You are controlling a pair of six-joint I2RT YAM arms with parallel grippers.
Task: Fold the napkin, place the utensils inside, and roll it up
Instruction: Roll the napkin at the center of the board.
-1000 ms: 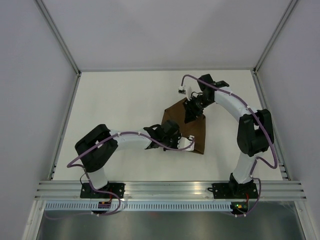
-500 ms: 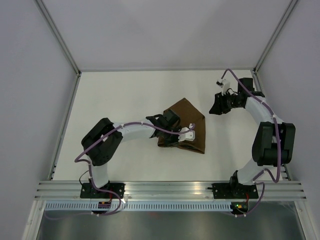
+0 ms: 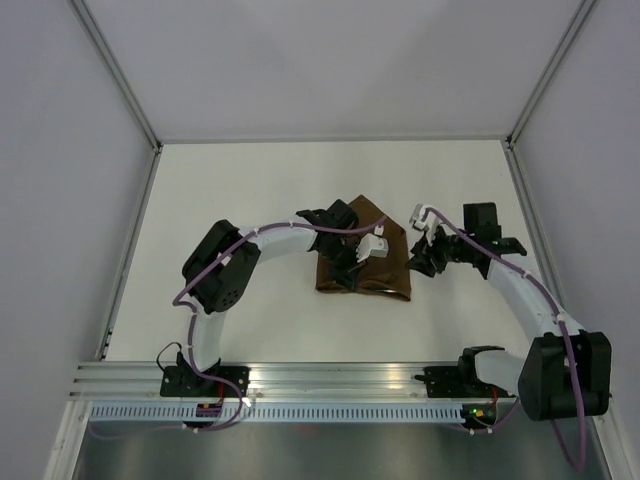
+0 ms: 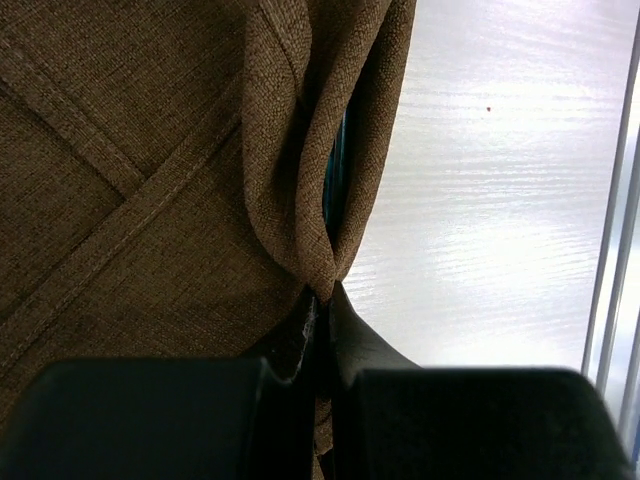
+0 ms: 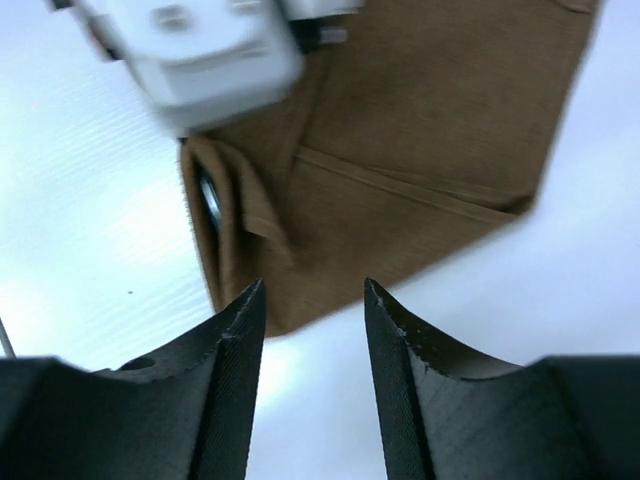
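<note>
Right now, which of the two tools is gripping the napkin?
The left tool, pinched shut on a fold of the napkin. The right tool is open and holds nothing.

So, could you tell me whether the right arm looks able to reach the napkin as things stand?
Probably yes: the right gripper is open and faces the napkin with nothing between them. The left gripper is shut on a fold farther across, seemingly clear of its path.
</note>
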